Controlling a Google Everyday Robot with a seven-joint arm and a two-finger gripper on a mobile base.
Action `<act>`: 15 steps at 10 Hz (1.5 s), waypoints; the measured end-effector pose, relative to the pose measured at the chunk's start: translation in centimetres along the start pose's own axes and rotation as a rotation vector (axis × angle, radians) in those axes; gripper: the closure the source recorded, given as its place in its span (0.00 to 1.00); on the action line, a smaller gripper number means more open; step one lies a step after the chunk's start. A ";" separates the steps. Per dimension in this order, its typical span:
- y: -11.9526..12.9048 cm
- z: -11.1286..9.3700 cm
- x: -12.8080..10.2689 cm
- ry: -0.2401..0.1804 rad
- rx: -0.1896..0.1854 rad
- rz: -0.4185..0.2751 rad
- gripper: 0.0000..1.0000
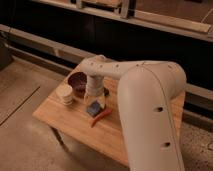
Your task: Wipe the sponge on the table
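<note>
Sponge [93, 108] is the thing to be wiped with: a small blue-grey block with a brighter blue face. It lies flat near the middle of the wooden tabletop [60, 117], directly under the tool [95, 101]. The white arm [150, 95] reaches in from the right and points the tool straight down over it. The tool stands wide; whether its tips already touch the block cannot be told from this view.

It looks soft and light, so it should squash under a firm pinch and weigh almost nothing. The sensible grip is probably across its two shorter sides, low enough that the block does not fold or roll out, yet leaving the underside free to rub the planks. Too hard a squeeze would likely buckle it and lift part of that face off the wood.

A thin red implement [101, 117] lies just beside the block toward the front, where a sweeping stroke could catch it. A dark red bowl [77, 81] and a pale cup [65, 94] stand to the left.
</note>
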 end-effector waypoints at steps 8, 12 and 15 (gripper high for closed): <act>0.4 0.8 -0.6 -0.020 0.000 -0.013 0.91; 0.4 -0.4 -0.9 -0.077 0.019 -0.020 1.00; 1.9 -1.7 -0.5 -0.129 0.055 -0.062 1.00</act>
